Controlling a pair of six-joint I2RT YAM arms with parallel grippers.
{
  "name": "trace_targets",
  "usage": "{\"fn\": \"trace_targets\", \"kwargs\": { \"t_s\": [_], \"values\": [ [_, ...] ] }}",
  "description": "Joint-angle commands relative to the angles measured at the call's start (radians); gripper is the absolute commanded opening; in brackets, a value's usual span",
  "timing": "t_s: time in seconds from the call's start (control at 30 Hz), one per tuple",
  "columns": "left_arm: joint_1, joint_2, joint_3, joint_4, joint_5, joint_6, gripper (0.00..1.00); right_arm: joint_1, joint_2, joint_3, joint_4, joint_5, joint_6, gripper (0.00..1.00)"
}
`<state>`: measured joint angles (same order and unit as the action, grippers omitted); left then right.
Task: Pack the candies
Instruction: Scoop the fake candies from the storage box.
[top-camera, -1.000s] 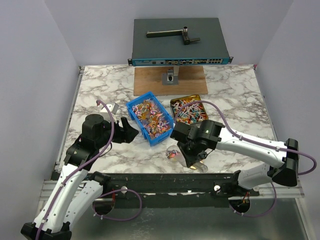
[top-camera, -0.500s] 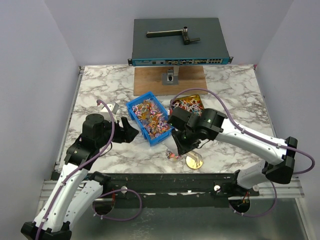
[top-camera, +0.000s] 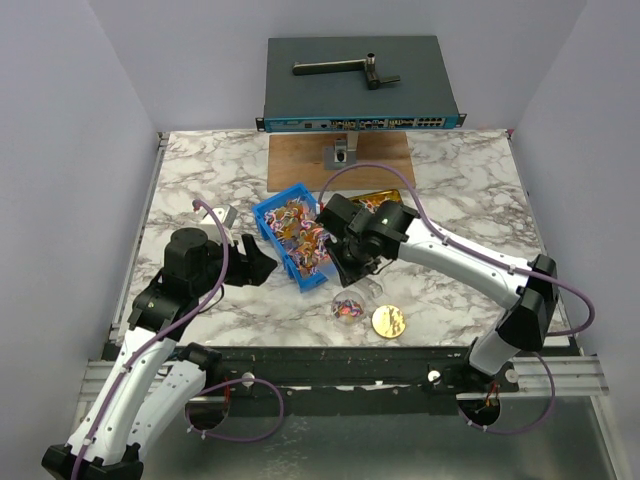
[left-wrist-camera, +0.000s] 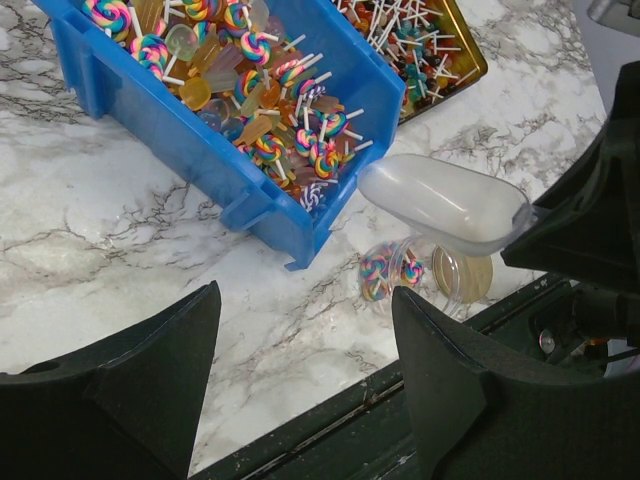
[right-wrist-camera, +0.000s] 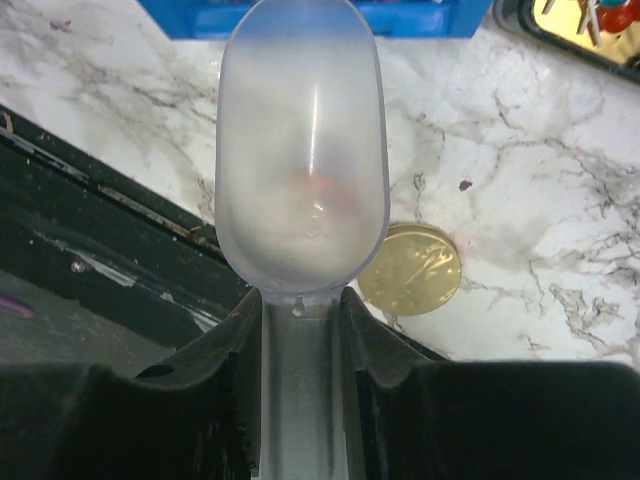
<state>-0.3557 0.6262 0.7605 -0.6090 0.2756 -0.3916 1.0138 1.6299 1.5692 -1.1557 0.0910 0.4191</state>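
Observation:
The candies, small swirl lollipops in mixed colours, fill a blue bin (top-camera: 297, 240) and show close up in the left wrist view (left-wrist-camera: 250, 90). More lie in a gold tin (top-camera: 380, 197). A few sit in a small clear jar (top-camera: 346, 306), which also shows in the left wrist view (left-wrist-camera: 392, 272). My right gripper (top-camera: 349, 268) is shut on the handle of a translucent plastic scoop (right-wrist-camera: 302, 150). The scoop looks empty and hangs above the jar, by the bin's near corner (left-wrist-camera: 440, 203). My left gripper (top-camera: 257, 265) is open and empty, left of the bin.
A round gold lid (top-camera: 388, 321) lies on the marble table just right of the jar, near the front edge. A wooden board and a grey network box stand at the back. The black front rail (left-wrist-camera: 420, 400) runs along the near edge.
My right arm has swung back and left with the scoop, from over the gold lid near the front edge to the bin's near corner. The left arm has not moved.

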Motion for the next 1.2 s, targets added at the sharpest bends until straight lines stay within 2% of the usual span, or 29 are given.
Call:
{"fn": "trace_targets", "kwargs": {
  "t_s": [0.0, 0.83, 1.17],
  "values": [
    [-0.005, -0.011, -0.007, -0.004, -0.015, 0.005, 0.71, -0.037, 0.039, 0.02, 0.088, -0.017, -0.052, 0.01],
    [-0.005, -0.017, -0.007, -0.005, -0.018, 0.008, 0.72, -0.087, 0.301, 0.153, 0.109, -0.069, -0.13, 0.01],
    [-0.005, -0.01, -0.006, -0.004, -0.02, 0.01, 0.72, -0.153, 0.356, 0.167, 0.197, -0.083, -0.123, 0.01]
  ]
}}
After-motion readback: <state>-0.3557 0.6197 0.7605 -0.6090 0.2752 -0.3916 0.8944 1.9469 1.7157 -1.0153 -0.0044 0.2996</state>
